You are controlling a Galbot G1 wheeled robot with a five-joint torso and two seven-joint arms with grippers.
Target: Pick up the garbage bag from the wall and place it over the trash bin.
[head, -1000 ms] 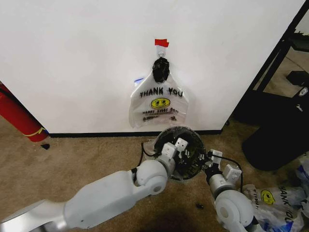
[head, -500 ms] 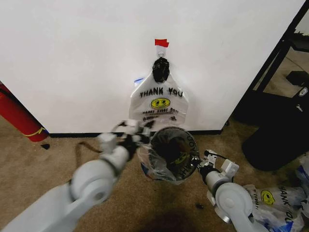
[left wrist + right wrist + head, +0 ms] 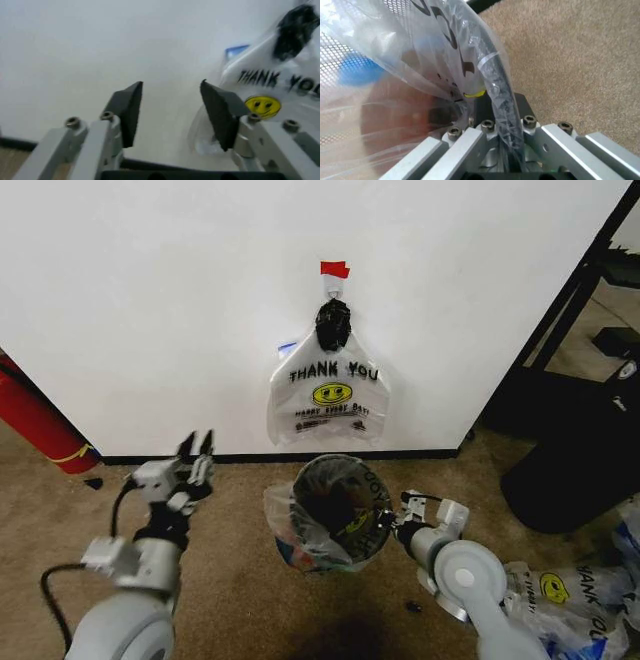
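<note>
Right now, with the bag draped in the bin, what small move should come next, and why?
Probably open the right gripper and ease it off the rim. It is clamped on the trash bin edge with the garbage bag already folded over the outside, while the left gripper hangs open, well clear, near the wall.

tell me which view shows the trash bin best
The head view: the whole trash bin stands on the carpet below the wall, the garbage bag draped over its rim, the right gripper at its edge. The right wrist view gives only a close stretch of rim and mesh under plastic. The left wrist view faces the wall.
</note>
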